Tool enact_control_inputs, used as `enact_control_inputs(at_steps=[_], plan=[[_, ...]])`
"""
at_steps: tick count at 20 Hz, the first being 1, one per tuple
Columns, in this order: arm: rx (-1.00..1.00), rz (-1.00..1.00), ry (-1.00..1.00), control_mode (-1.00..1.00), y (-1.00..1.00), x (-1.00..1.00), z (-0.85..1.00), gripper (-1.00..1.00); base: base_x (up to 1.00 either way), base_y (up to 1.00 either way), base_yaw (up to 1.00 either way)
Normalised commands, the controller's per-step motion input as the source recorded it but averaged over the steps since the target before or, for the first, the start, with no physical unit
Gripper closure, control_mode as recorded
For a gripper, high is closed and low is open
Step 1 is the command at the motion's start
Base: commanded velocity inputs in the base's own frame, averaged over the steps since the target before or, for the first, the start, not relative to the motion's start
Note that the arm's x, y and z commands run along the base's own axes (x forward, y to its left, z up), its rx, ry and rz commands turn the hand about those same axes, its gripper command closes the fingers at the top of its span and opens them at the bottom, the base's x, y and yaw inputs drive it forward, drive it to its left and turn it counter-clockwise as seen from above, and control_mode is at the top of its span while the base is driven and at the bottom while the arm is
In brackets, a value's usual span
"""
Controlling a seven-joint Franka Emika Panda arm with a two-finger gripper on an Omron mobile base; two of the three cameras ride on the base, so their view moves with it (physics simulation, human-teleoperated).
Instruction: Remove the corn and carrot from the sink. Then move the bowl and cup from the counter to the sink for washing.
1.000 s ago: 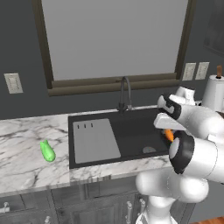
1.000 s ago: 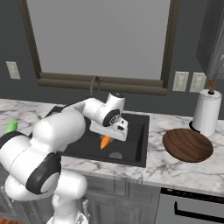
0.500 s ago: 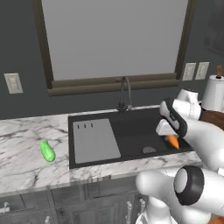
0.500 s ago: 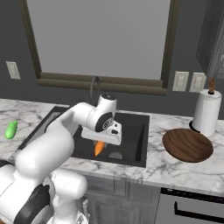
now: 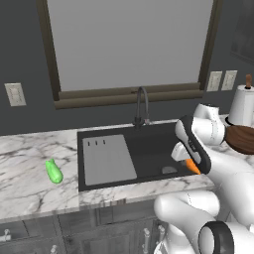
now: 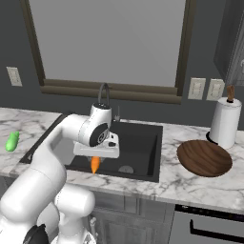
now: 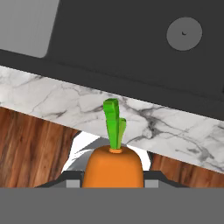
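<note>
The pincer [image 6: 96, 159] pinches the carrot [image 6: 95, 164] over the sink's [image 6: 143, 174] front edge; slipping would drop it back in.

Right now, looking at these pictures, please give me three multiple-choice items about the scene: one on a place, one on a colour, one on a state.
1. Where does the corn lie?
A. in the sink
B. on the counter left of the sink
C. inside the bowl

2. What colour is the bowl?
A. dark brown
B. white
C. bright green

3. What is the gripper doing?
A. standing open, holding nothing
B. gripping the faucet
C. holding the carrot

Key: 1 B, the green corn rests on the counter beside the sink. 2 A, wood grain shows. 3 C, the carrot sits between the fingers.
</note>
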Motion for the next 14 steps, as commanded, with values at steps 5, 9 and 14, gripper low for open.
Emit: enact_control_inputs(at_steps=[5,9,14], plan=[[-0.04,0.23,0.00,-1.00,0.51,-0.13,0.16,1.00,0.00,0.00,0.00],[-0.04,0.21,0.00,-1.00,0.51,-0.15,0.11,1.00,0.00,0.00,0.00],[-0.02,0.10,0.00,-1.00,0.58,-0.12,0.09,1.00,0.00,0.00,0.00]])
